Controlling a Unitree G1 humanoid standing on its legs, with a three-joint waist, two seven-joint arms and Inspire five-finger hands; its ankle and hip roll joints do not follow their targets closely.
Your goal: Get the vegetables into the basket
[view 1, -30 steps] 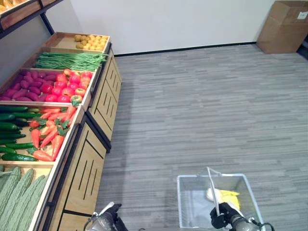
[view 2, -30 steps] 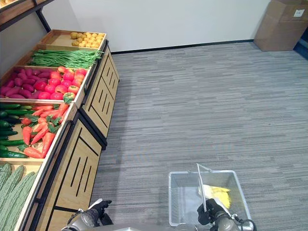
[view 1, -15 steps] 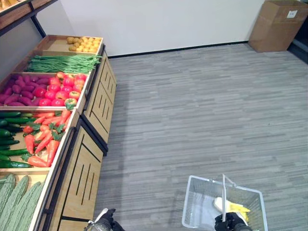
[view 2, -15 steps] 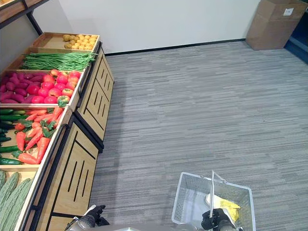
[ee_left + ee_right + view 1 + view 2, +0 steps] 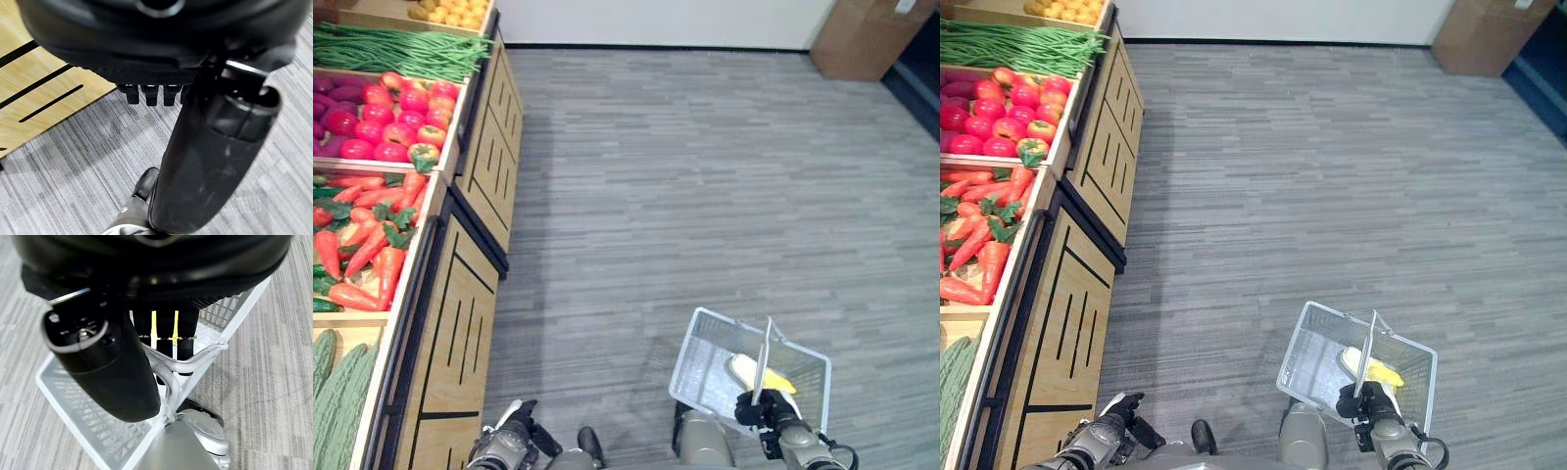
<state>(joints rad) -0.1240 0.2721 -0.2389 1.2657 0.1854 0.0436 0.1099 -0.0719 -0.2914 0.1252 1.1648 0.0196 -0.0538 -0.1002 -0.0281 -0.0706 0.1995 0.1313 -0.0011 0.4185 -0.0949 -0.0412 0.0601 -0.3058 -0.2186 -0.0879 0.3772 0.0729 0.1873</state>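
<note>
We see the right hand (image 5: 756, 407) low at the right, fingers curled round the handle (image 5: 763, 357) of the white wire basket (image 5: 705, 343); the right wrist view confirms it, with the thumb (image 5: 105, 367) on one side of the handle (image 5: 168, 377) and the fingers (image 5: 166, 345) wrapped over the other. The basket hangs over the grey striped floor (image 5: 705, 176), well apart from the produce stand. Inside it we make out one yellow item (image 5: 766, 377) lying near the middle of the floor; we cannot tell what vegetable it is. The left hand (image 5: 514, 431) sits low at the left, just beside the wooden front of the stand (image 5: 460, 323). In the left wrist view its fingers (image 5: 149, 93) are spread open and hold nothing, with the thumb (image 5: 210, 161) hanging over the floor. On the stand, from near to far, we see pale green ridged gourds (image 5: 333, 392), then carrots (image 5: 372, 245) with dark cucumbers (image 5: 321, 304) at the edge, then red tomatoes (image 5: 396, 122) with a green-topped pepper (image 5: 423, 154) at the corner and purple ones (image 5: 328, 103) beside them, then green beans (image 5: 391, 49), then small yellow produce (image 5: 450, 12) in the farthest bin. A cardboard box (image 5: 862, 34) stands against the white wall at the far right.
</note>
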